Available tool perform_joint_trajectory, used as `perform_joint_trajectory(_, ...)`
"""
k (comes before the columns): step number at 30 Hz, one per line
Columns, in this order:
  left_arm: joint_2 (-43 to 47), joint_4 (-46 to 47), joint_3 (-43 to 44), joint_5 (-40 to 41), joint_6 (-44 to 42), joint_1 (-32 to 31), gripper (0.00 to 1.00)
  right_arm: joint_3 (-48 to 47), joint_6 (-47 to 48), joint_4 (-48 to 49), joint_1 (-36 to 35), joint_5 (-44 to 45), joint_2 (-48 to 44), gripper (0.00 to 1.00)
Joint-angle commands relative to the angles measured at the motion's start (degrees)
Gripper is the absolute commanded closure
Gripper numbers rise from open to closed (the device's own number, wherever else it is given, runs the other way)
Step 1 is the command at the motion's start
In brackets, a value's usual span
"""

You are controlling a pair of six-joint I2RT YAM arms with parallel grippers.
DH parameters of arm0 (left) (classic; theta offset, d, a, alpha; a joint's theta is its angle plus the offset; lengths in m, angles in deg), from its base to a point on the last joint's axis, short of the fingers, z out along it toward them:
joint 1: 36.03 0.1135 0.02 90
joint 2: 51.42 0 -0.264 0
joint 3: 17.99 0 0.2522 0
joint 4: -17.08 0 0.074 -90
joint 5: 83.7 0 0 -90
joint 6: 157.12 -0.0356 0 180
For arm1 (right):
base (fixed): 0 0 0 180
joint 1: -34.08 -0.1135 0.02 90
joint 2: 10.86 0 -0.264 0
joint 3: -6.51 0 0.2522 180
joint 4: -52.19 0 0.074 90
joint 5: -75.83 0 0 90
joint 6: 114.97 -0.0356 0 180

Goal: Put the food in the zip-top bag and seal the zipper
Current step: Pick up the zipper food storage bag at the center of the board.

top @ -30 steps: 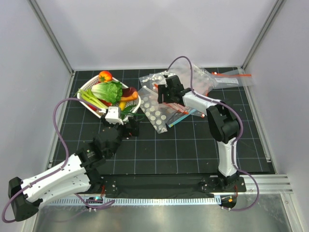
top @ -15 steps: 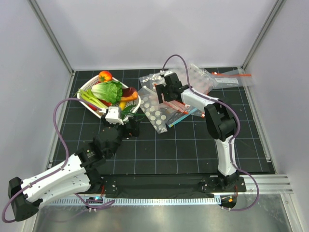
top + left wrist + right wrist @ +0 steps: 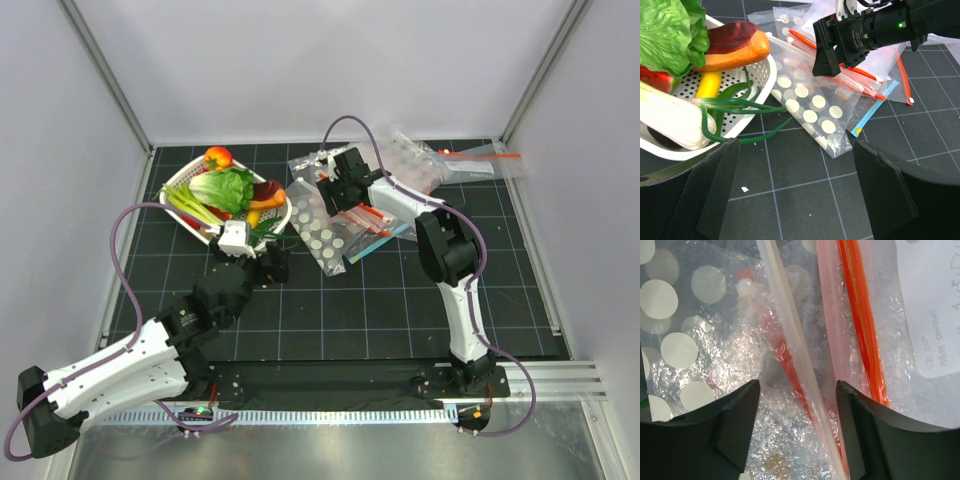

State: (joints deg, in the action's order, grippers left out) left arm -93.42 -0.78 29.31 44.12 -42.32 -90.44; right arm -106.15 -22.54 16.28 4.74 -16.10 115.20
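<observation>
Right gripper (image 3: 796, 392) sits over the heap of bags, jaws apart and nothing clamped. The zipper (image 3: 790, 335) of the zip-top bag (image 3: 677, 347) passes through the gap between them, so closing should pinch the strip across its width. A plain bag's red-orange strip (image 3: 862, 315) lies just beside it. The lettuce (image 3: 225, 188) rests in the basket (image 3: 178, 180), left of the bag and nearest the wide-open left gripper (image 3: 795, 195).

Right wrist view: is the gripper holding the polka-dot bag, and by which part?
Nothing is held. The right gripper stands open over the zip-top bag, the zipper running between its fingers, ungripped.
</observation>
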Motion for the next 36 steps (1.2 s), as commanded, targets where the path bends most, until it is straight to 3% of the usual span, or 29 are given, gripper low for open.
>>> perform_joint_trajectory(1,0.25,1.99,2.06,-0.12,-0.71,-0.26,0.0,-3.94,3.01,-2.54,-0.8,-1.58,1.03,0.36)
perform_joint_trajectory(2,0.25,1.99,2.06,-0.12,-0.8,-0.17,0.0,-4.2,3.19,-2.81,-0.8,-1.58,1.12,0.45)
perform_joint_trajectory(7,0.25,1.99,2.14,-0.03,-0.72,-0.26,0.0,-4.29,3.1,-3.34,-1.07,-2.99,1.38,0.6)
perform_joint_trajectory(11,0.34,1.9,2.06,-0.03,-0.89,-0.26,0.0,-4.03,2.4,-3.51,-1.07,-4.48,0.68,0.85)
perform_joint_trajectory(12,0.34,1.99,2.14,-0.12,-0.8,-0.17,0.0,-3.68,1.96,-3.43,-1.07,-4.74,0.24,0.97)
perform_joint_trajectory(13,0.34,1.9,2.06,-0.12,-0.8,-0.17,0.0,-3.24,1.52,-3.16,-1.07,-5.44,-0.28,0.99)
perform_joint_trajectory(19,-0.01,1.99,2.14,-0.29,-0.8,-0.26,0.0,4.39,-6.35,2.01,-1.42,-11.33,-8.54,0.99)
perform_joint_trajectory(22,-0.71,2.42,2.15,-0.3,-0.28,-0.25,0.0,11.6,-8.58,5.27,-3.43,-10.2,-15.72,0.99)
perform_joint_trajectory(27,-3.26,2.96,2.49,2.95,3.49,-0.17,0.0,22.85,-13.24,6.95,-9.76,-0.12,-27.34,0.99)
perform_joint_trajectory(30,-3.71,0.41,3.02,6.99,8.33,-0.17,0.0,29.7,-13.34,8.87,-17.75,9.46,-34.81,0.99)
perform_joint_trajectory(31,-3.62,1.02,2.94,6.39,8.16,-0.08,0.0,31.55,-13.25,9.84,-22.12,14.02,-36.48,0.99)
perform_joint_trajectory(36,-2.65,3.48,1.71,4.01,8.34,0.01,0.0,40.79,-14.48,16.96,-28.48,19.42,-45.62,0.99)
